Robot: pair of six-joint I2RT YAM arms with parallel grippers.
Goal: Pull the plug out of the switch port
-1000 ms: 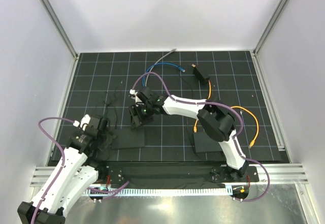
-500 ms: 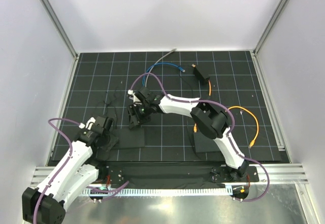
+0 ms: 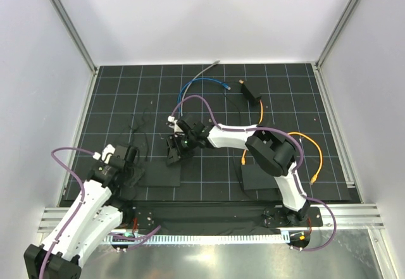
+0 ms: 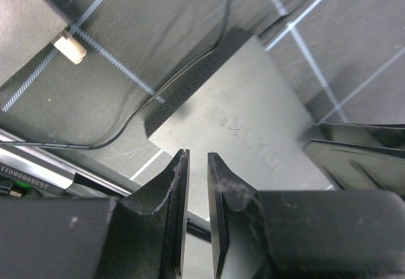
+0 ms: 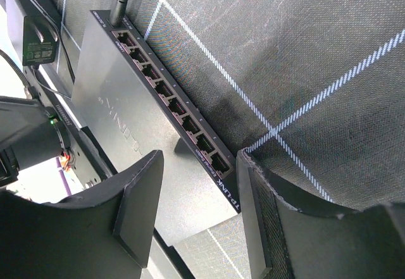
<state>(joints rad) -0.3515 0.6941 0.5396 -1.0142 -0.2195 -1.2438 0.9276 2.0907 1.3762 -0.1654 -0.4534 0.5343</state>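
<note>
Plug (image 3: 257, 100): on the round black lead, at the end of the row of sockets in the flat black switch. It is apart from both sets of jaws and I see it sitting in the switch.
Left arm (image 3: 88, 200): nearest to me at the near left, with its jaws at the left edge of a flat black switch (image 3: 161, 175).
Left jaws: narrow, with only a slim gap between the fingers (image 4: 179, 203) and nothing in it. In the left wrist view I see the flat switch's top just below them.
Flat black switch: lies flat toward the near edge of the counter. I see a row of open sockets (image 5: 171, 105) along one side, with a round black lead (image 5: 121, 0) plugged in at the row's end.
Right arm (image 3: 234, 135): reaches across to the left, so its jaws are just beyond the flat switch's far edge.
Right jaws: fairly wide and holding nothing. In the right wrist view the flat switch's corner shows through the gap.
Orange cable (image 3: 261, 111): runs from the small black box toward me and passes under the right arm.
Switch port (image 3: 249, 90): in the socketed side of the flat black switch.
Blue cable (image 3: 196, 83): curves to the left of the small black box.
Grey cable (image 3: 207, 70): the farthest item, near the back edge.
</note>
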